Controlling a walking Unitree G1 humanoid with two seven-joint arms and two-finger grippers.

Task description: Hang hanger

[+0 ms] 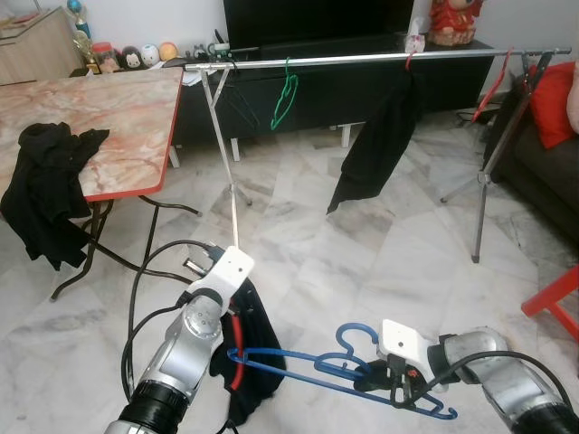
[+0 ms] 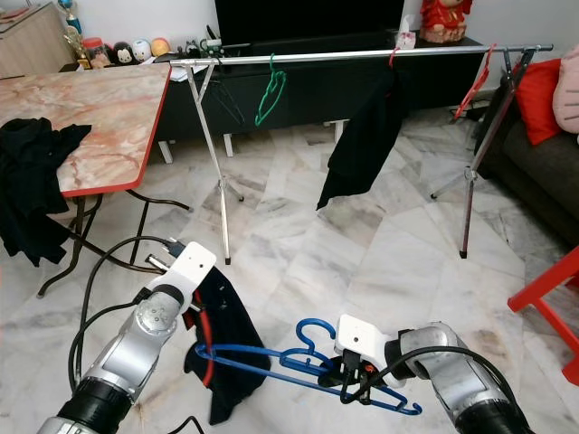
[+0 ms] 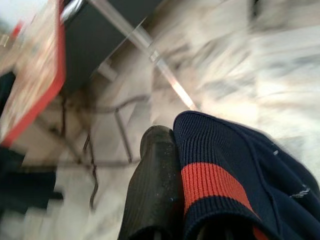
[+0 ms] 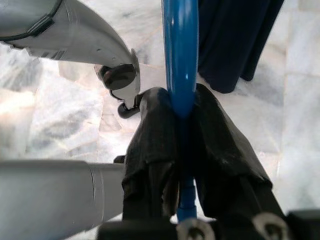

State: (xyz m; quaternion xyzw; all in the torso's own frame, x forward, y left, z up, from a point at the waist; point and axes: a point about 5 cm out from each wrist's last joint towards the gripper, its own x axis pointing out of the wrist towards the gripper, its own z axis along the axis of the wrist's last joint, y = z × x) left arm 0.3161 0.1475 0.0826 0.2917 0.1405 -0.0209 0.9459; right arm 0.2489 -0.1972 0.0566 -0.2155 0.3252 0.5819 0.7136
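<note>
A blue plastic hanger (image 1: 298, 363) hangs low over the floor, its hook pointing up. My right gripper (image 1: 399, 386) is shut on its bar; in the right wrist view both black fingers (image 4: 155, 135) pinch the blue hanger (image 4: 180, 60). My left gripper (image 1: 223, 271) is shut on a navy garment with a red stripe (image 1: 258, 348) that hangs from it, and the hanger's left end reaches into that cloth. The left wrist view has one black finger (image 3: 155, 185) pressed against the ribbed navy garment (image 3: 220, 175). The silver clothes rail (image 1: 362, 59) stands across the room ahead.
On the rail hang a green hanger (image 1: 286, 95), a black garment (image 1: 380, 149) and a red hanger (image 1: 493, 86). A marble table (image 1: 118, 117) with black clothing (image 1: 45, 181) stands at the left, bent dark metal legs below it. A red stool (image 1: 556, 298) and sofa (image 1: 543, 172) are at the right.
</note>
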